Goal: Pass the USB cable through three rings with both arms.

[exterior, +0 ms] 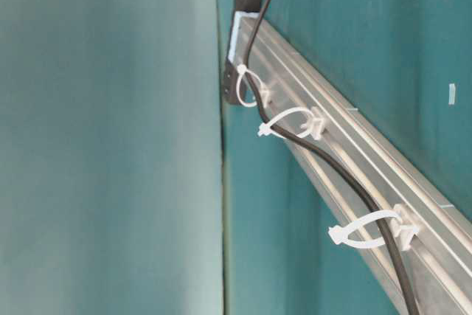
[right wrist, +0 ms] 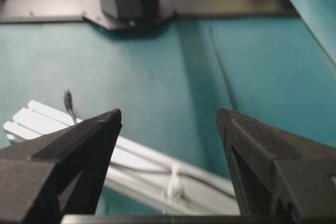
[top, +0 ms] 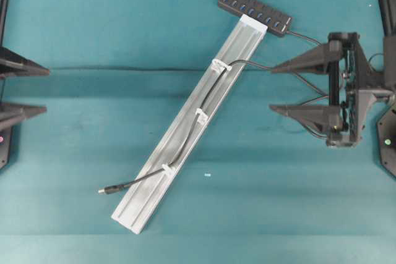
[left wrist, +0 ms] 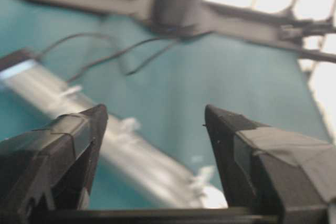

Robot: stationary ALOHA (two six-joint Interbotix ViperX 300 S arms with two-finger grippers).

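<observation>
Overhead exterior — USB cable (top: 185,137) unlabelled.

The rail (top: 185,128) is lying diagonally across the middle of the cloth (top: 74,153), blocking any straight crossing between the two sides. The cable (top: 198,115) is running along the rail through the three rings (top: 200,114), and its plug (top: 106,190) is sticking out onto the cloth left of the lower rail end. The hub (top: 255,10) is closing off the upper end. Open cloth is lying left and right of the rail. The left gripper (top: 44,89) is standing apart at the left edge; the right gripper (top: 272,89) is standing near the cable's loop.
</observation>
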